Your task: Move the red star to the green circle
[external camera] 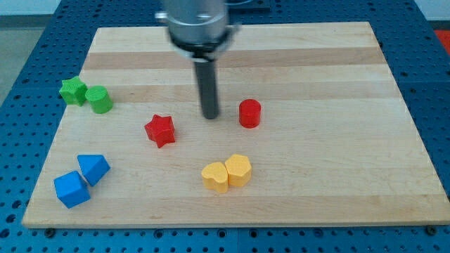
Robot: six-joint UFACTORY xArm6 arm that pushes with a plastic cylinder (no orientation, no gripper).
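Red star (160,130) lies left of centre on the board (316,190), well apart from the green circle (99,99) at upper left; transfer not yet done. My tip (211,116), a bare rod holding nothing, stands between star and red cylinder (249,113). Open board separates star from circle; green star (72,91) touches the circle's left.

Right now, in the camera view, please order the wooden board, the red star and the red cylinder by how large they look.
1. The wooden board, by far the largest.
2. The red star.
3. The red cylinder.
The star only looks slightly wider than the cylinder, so that ranking is unsure.
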